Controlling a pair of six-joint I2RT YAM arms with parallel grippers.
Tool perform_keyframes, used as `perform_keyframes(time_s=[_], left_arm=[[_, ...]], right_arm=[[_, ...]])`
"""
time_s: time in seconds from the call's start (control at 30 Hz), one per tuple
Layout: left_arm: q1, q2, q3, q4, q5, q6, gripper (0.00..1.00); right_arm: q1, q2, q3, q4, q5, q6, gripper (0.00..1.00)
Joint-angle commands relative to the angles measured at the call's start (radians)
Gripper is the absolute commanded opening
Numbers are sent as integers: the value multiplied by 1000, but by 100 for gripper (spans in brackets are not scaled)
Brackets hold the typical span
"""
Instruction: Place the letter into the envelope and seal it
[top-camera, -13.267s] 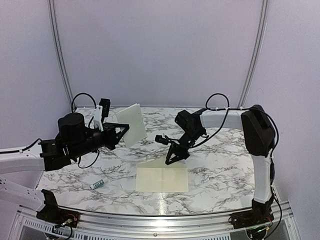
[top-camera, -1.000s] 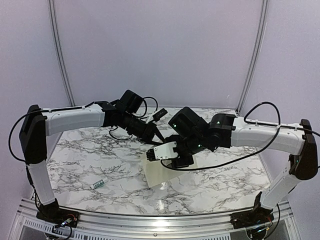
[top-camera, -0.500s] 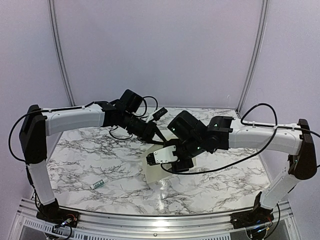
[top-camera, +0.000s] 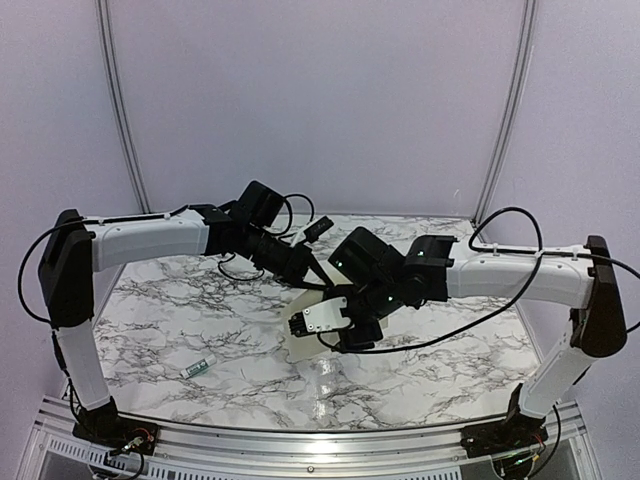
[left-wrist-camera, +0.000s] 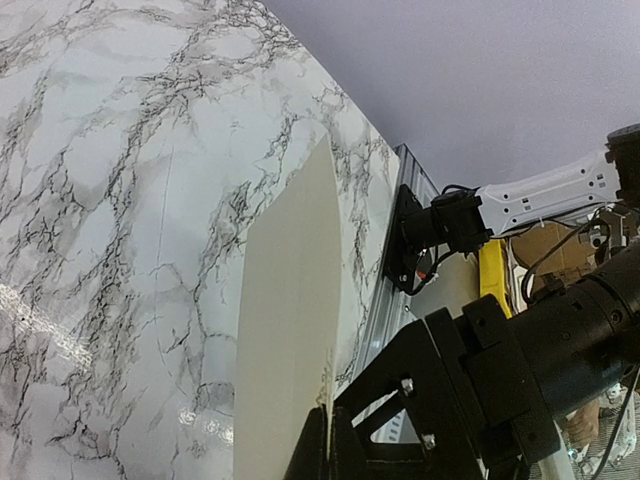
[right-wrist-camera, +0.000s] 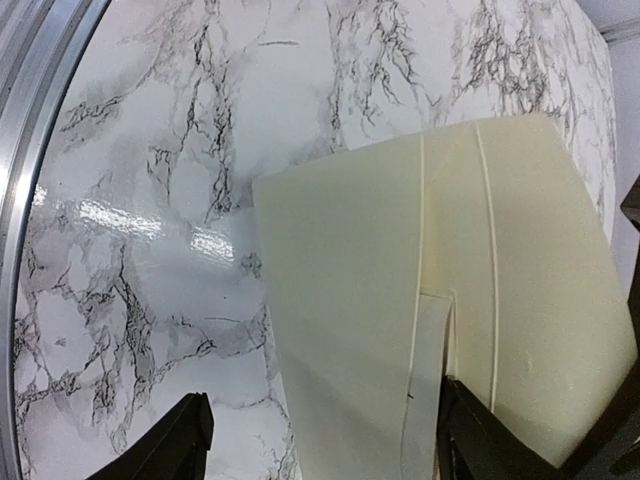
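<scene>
- At the near left of the grey-veined white marble table: a small white-and-green glue tube, lying flat, well apart from both my arms.
- Mid-table, left of centre: my left gripper, reached in from the left side. Jaws pressed together on the edge of the flat cream paper envelope. My left wrist view shows that edge running straight into the pinch.
- Centre: the envelope spreads away from that pinch over the marble, towards the table's near rail. My right wrist view shows its seamed face up, two long fold lines and a glued seam in sight. A soft shadow falls on the marble along one side.
- Just right of centre: my right gripper, hanging over the envelope. Jaws wide, holding nothing; one black finger is over bare marble, the other over the cream paper.
- From above, my right wrist hides most of the envelope; only its near-left part and bits at the far side and right show.
</scene>
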Motion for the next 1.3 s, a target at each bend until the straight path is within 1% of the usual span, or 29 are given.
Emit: perform_keyframes(time_s=[0.0,0.13,0.3,0.4,0.43,0.47,0.5,0.57,0.63,0.67,0.7,0.77,0.8,0.83,0.87,0.97,1.03,1.13,1.23,1.27], left_arm=[[8,-19,-18,31,23,3,0],[16,-30,-45,31,-6,10,0],[30,-51,-79,31,-60,9,0],[35,-71,-92,31,-134,-11,0],[35,-80,-96,33,-166,-20,0],[34,-88,-102,38,-196,-33,0],[34,-98,-110,48,-225,-47,0],[34,-122,-141,86,-293,-94,0],[35,-148,-188,150,-368,-162,0],[35,-163,-215,189,-402,-201,0],[34,-176,-252,234,-446,-246,0],[33,-217,-347,360,-530,-344,0],[33,-237,-405,440,-563,-395,0],[32,-256,-455,506,-595,-445,0],[28,-266,-501,552,-634,-485,0],[5,-272,-598,662,-734,-550,0],[-24,-257,-641,715,-793,-586,0],[-64,-221,-686,768,-896,-648,0],[-98,-171,-703,804,-951,-699,0],[-109,-155,-708,814,-962,-713,0]], right_arm=[[6,6,56,-41,-4,44,72],[-17,-62,105,-50,-4,48,72],[-78,-166,128,-73,-77,53,73],[-138,-246,127,-76,-121,90,74],[-158,-276,125,-74,-142,105,90],[-184,-296,124,-65,-159,127,98],[-213,-324,123,-56,-175,151,99],[-288,-375,113,-28,-161,201,98],[-332,-389,80,25,-16,292,98],[-346,-387,64,32,54,312,98],[-361,-381,54,23,75,316,97],[-413,-382,44,11,11,360,93],[-438,-391,29,19,-22,387,94],[-456,-402,2,37,-35,404,98],[-466,-414,-29,56,-20,413,98],[-479,-422,-106,65,21,403,99],[-483,-432,-152,71,-23,366,98],[-485,-515,-302,207,-29,360,98],[-490,-626,-469,410,4,370,99],[-498,-650,-504,439,-3,371,99]])
